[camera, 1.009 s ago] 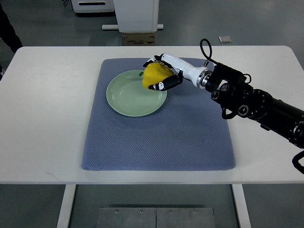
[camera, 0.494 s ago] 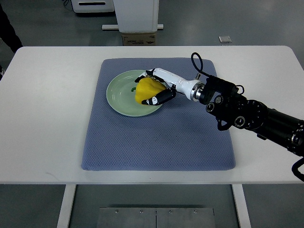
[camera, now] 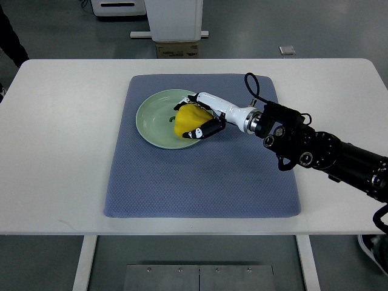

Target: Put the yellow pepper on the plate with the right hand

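Top view: the right hand (camera: 199, 116), its arm reaching in from the right edge, has its fingers wrapped around the yellow pepper (camera: 188, 120). The pepper sits over the right part of the pale green plate (camera: 153, 121), which lies on a blue-grey mat (camera: 200, 176) on the white table (camera: 60, 139)
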Robot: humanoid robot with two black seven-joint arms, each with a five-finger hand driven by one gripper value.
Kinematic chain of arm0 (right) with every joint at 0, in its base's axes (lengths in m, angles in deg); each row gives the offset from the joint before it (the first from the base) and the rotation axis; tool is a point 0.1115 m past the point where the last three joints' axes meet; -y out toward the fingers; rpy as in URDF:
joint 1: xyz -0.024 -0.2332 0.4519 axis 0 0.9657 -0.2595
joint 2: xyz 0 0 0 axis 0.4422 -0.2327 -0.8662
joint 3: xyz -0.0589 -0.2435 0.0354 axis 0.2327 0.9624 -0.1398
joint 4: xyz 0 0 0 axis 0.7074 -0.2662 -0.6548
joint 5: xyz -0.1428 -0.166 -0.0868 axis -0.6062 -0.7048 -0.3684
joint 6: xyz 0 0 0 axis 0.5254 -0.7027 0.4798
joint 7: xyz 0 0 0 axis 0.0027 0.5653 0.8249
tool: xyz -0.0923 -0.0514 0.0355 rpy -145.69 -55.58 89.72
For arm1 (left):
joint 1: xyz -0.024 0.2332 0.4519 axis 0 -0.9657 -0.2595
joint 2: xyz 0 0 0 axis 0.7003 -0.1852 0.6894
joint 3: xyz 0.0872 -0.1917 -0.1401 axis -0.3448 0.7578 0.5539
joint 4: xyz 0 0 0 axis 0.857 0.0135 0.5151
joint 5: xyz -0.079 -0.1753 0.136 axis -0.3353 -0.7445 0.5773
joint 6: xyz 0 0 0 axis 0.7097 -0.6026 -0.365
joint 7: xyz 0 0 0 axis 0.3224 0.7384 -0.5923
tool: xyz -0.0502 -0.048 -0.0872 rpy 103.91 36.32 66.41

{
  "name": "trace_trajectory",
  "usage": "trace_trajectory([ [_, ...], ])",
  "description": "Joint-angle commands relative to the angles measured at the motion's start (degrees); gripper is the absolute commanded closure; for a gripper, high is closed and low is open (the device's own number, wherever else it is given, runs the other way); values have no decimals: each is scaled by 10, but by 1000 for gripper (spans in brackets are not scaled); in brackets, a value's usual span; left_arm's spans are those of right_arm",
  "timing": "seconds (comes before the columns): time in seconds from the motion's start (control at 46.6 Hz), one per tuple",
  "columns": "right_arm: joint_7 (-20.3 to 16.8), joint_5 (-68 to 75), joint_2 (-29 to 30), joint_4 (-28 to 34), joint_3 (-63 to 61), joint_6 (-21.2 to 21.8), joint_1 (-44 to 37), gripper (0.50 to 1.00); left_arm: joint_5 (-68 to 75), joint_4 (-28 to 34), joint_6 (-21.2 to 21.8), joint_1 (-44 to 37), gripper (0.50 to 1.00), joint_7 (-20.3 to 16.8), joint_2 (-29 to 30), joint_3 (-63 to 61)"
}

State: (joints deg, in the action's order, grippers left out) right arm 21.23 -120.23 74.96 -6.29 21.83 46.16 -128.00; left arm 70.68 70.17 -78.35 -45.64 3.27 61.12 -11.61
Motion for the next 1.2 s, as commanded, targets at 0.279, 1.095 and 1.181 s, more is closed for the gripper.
trace_trajectory([
  [0.279, 0, 1, 0, 2, -5, 0, 0, 500, 0, 0, 1, 0, 500, 0, 0, 0],
  [1.095, -2, 7, 0, 2, -38, 9, -1, 502, 0, 0, 0, 0, 500, 0, 0, 0],
  [1.181, 0, 18, -2, 2, -39, 9, -2, 502, 0, 0, 0, 0, 500, 0, 0, 0],
])
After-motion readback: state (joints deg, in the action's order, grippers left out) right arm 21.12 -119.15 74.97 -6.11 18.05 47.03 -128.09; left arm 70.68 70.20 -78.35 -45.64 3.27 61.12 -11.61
